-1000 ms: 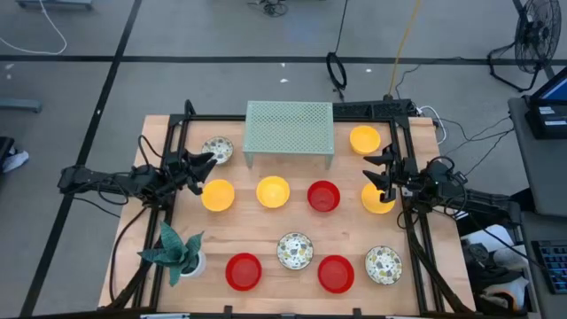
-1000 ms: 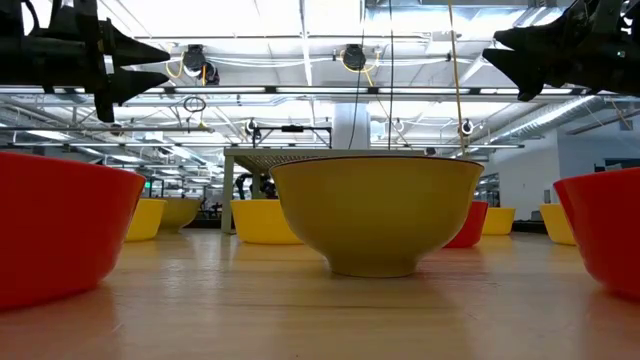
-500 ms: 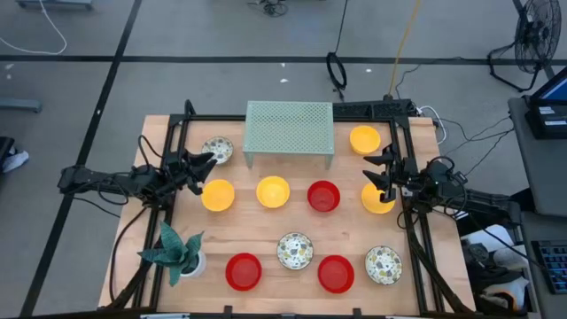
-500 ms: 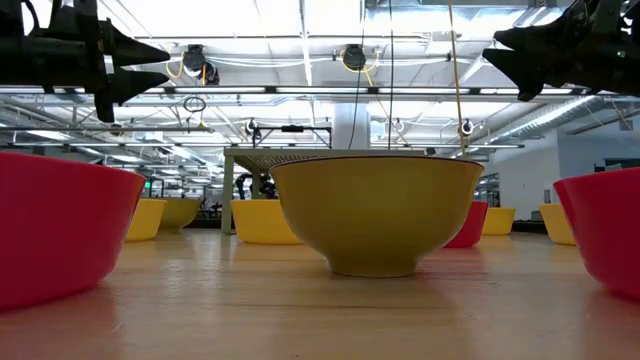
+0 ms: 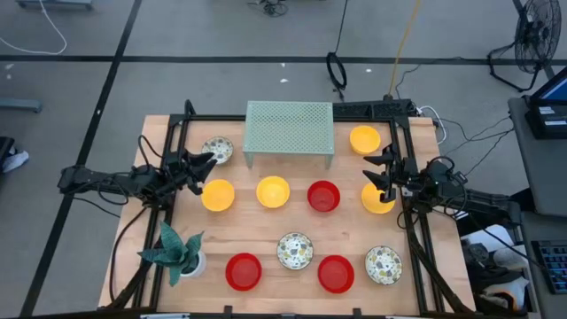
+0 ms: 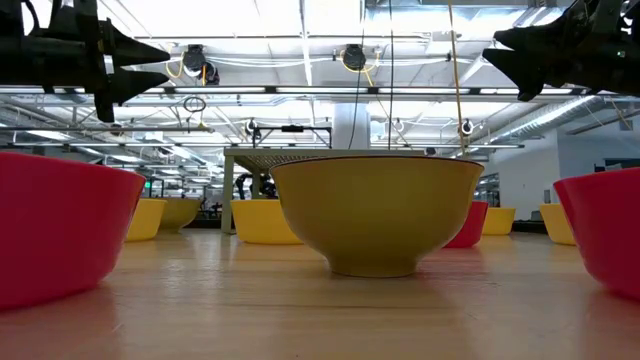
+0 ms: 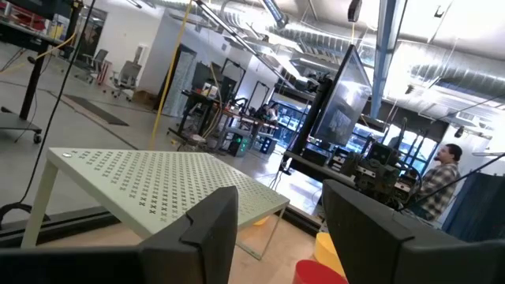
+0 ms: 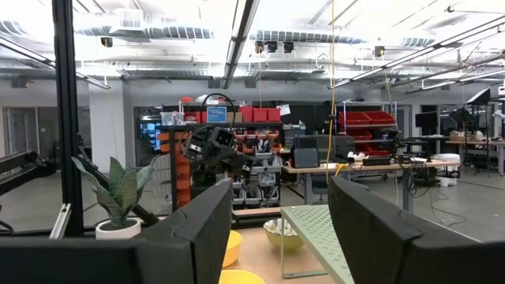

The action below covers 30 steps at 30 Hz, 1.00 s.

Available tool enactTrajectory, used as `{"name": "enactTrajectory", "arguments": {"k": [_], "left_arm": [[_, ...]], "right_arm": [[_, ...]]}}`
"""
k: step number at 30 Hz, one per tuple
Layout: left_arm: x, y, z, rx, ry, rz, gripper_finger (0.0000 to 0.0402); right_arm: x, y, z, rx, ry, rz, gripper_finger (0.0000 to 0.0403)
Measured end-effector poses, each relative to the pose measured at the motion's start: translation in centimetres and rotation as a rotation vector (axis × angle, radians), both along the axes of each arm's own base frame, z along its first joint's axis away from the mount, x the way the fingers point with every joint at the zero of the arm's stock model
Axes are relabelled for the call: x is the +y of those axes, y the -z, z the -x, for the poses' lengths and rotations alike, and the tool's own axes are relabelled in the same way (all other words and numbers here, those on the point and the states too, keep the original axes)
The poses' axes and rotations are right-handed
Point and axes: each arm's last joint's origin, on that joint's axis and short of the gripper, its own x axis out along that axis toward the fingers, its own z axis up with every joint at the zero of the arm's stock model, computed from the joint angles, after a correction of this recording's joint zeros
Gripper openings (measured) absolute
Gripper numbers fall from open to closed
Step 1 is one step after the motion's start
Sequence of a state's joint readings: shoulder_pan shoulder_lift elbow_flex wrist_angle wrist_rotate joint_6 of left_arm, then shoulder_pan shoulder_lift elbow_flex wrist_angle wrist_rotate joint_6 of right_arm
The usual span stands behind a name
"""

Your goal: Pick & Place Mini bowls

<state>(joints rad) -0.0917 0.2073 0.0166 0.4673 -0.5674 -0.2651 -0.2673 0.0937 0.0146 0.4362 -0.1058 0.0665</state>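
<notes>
Several mini bowls stand on their bases on the wooden table: yellow ones, red ones and speckled ones. My left gripper hovers open at the table's left side, between a speckled bowl and a yellow one, holding nothing. My right gripper hovers open at the right side, above another yellow bowl, which it partly hides. In the low view both grippers hang well above the bowls.
A pale green perforated rack stands at the far middle on its legs. A potted plant is at the near left corner. A black frame runs along the table's edges. A person stands in the room beyond.
</notes>
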Motion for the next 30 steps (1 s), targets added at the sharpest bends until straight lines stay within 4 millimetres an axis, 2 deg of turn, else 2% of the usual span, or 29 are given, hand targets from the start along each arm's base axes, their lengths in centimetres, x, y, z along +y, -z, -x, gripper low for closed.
{"name": "enactTrajectory", "arguments": {"k": [30], "left_arm": [[0.03, 0.0, 0.02, 0.0, -0.011, 0.003, 0.0189]], "right_arm": [[0.0, 0.01, 0.0, 0.0, 0.001, 0.0, 0.0196]]}}
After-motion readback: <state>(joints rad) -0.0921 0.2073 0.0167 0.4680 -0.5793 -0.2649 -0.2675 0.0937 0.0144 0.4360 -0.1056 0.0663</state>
